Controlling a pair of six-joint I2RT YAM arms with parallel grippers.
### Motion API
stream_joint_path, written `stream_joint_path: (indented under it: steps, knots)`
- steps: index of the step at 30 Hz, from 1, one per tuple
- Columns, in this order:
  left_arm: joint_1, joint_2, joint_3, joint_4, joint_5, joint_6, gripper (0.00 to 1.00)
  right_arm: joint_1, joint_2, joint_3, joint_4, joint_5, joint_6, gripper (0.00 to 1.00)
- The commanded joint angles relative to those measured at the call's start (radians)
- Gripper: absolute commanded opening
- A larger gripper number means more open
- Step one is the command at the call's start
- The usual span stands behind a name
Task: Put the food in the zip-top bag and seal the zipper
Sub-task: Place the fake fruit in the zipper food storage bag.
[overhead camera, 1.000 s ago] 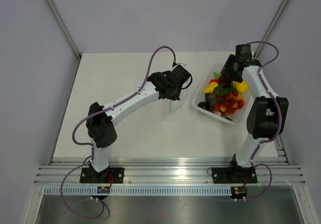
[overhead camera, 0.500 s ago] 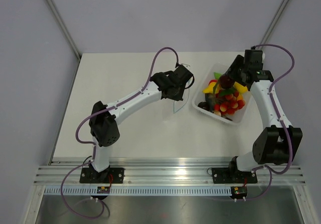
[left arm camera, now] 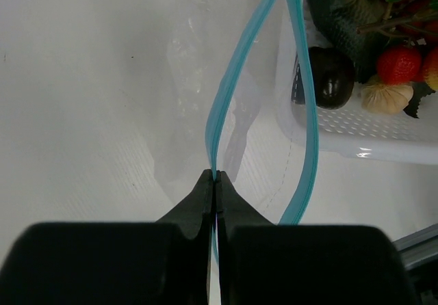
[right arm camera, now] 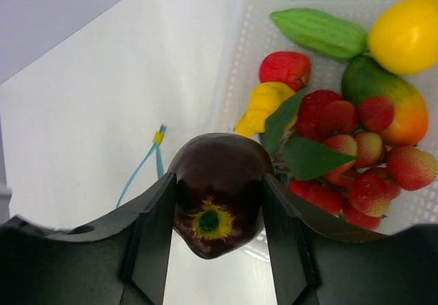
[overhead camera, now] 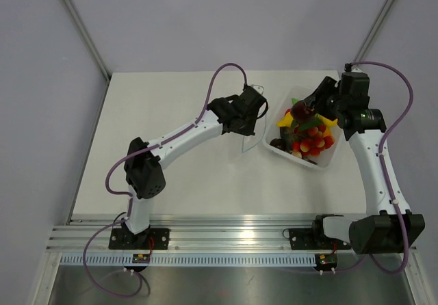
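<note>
Left pincer [left arm camera: 213,176] clamped on one zipper [left arm camera: 236,65] lip, holding zip-top bag [left arm camera: 205,79] mouth open just beside tub [left arm camera: 356,130]. Right pincer [right arm camera: 217,206] gripping maroon fruit [right arm camera: 217,171] over tub's bag-side rim. Risk of clipping the free lip, folding the floppy mouth shut, spilling onto worktop [overhead camera: 171,175]. Tight between tub wall and bag; open worktop beyond.

Clear, floppy bag [overhead camera: 250,124]: hangs just left of the tub [overhead camera: 291,158], pinched at the mouth edge by the left gripper [left arm camera: 213,182]. Blue-teal zipper [left arm camera: 211,134]: unsealed, one strip clamped, the other bowed away, leaving a narrow open mouth. Dark maroon fruit [right arm camera: 219,213], yellow-green stem end showing: sits clamped between the right gripper's [overhead camera: 303,107] fingers, above the tub. Remaining food heaped in the tub: lemon [right arm camera: 408,33], green gourd [right arm camera: 319,33], yellow pepper [right arm camera: 263,107], mango [right arm camera: 376,100], leafy red strawberries [right arm camera: 356,168], second maroon piece [left arm camera: 331,76].
</note>
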Motion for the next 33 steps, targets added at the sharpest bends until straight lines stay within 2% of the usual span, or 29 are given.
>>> stream_joint_path:
  steps: [1,6,13,23,33]
  knots:
    - [-0.007,0.013,0.062,0.043,0.029,-0.015,0.00,0.071,-0.044,0.011,-0.015,-0.049,0.016,0.36]
    - [-0.007,0.018,0.064,0.040,0.032,-0.020,0.00,0.216,-0.041,0.012,-0.006,-0.022,0.045,0.37]
    - [-0.005,0.010,0.059,0.035,0.035,-0.023,0.00,0.302,-0.003,-0.008,0.046,-0.057,0.092,0.36]
    - [-0.007,-0.007,0.039,0.047,0.043,-0.028,0.00,0.333,0.046,-0.082,0.117,-0.077,0.120,0.36]
    - [-0.007,-0.010,0.021,0.060,0.072,-0.035,0.00,0.333,0.068,-0.100,0.092,-0.045,0.102,0.43]
